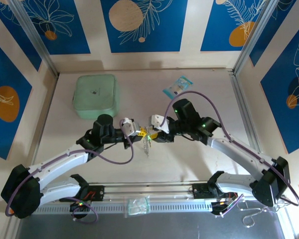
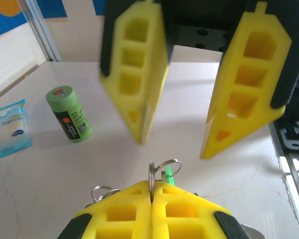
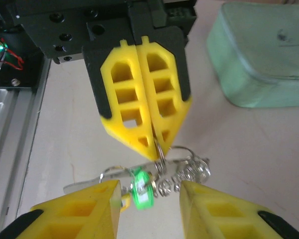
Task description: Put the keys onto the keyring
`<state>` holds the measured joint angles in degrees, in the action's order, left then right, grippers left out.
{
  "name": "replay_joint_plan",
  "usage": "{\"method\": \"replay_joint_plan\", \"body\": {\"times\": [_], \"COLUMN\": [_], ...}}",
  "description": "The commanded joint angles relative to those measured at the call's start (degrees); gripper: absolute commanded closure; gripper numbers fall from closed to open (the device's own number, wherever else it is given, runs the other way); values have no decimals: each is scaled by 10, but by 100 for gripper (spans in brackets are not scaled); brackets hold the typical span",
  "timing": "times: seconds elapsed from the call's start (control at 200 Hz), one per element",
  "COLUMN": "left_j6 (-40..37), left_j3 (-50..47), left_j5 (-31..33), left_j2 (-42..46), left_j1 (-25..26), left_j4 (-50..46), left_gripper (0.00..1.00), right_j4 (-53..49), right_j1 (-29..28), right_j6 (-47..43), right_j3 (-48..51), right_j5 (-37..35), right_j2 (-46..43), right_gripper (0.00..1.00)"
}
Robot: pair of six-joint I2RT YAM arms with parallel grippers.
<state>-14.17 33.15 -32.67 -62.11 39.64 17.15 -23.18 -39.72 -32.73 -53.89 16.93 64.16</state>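
Observation:
My left gripper is shut on a silvery ring of the keyring, holding it edge-on above the table. Small rings and shiny bits dangle below it. The green-headed key hangs in that bunch, and a bit of the yellow key head shows beside it. My right gripper faces the left gripper and is open, one finger on each side of the hanging bunch, touching nothing. From above, both grippers meet at mid-table with the keys dangling between them.
A mint-green zip case lies at the back left. A blue packet lies at the back right, and a green canister stands near a blue packet. A metal rail runs along the near edge.

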Motion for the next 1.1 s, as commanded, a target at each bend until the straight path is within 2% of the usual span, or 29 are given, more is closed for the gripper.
{"method": "replay_joint_plan", "body": {"times": [0.0, 0.12, 0.38, 0.465, 0.625, 0.8, 1.095], "left_j6": [70, 115, 135, 136, 138, 142, 146], "left_j3": [-28, -56, -64, -64, -62, -61, -45], "left_j5": [4, 10, 15, 15, 17, 20, 21], "left_j2": [6, 5, 9, 9, 8, 8, 7], "left_j1": [3, 4, 3, 4, 4, 4, 11], "left_j4": [101, 163, 185, 185, 183, 184, 197], "left_gripper": [100, 100, 100, 100, 100, 100, 100], "right_j4": [66, 95, 114, 121, 118, 99, 119], "right_j1": [-1, -31, -48, -50, -51, -60, -97], "right_j6": [10, -12, 4, 2, -5, -19, -81], "right_j3": [34, 67, 64, 63, 57, 51, 73], "right_j5": [6, -58, -101, -109, -108, -100, -134], "right_j2": [-28, -41, -18, -17, -18, -15, -15], "right_gripper": [63, 64, 65, 70, 88, 100, 100]}}
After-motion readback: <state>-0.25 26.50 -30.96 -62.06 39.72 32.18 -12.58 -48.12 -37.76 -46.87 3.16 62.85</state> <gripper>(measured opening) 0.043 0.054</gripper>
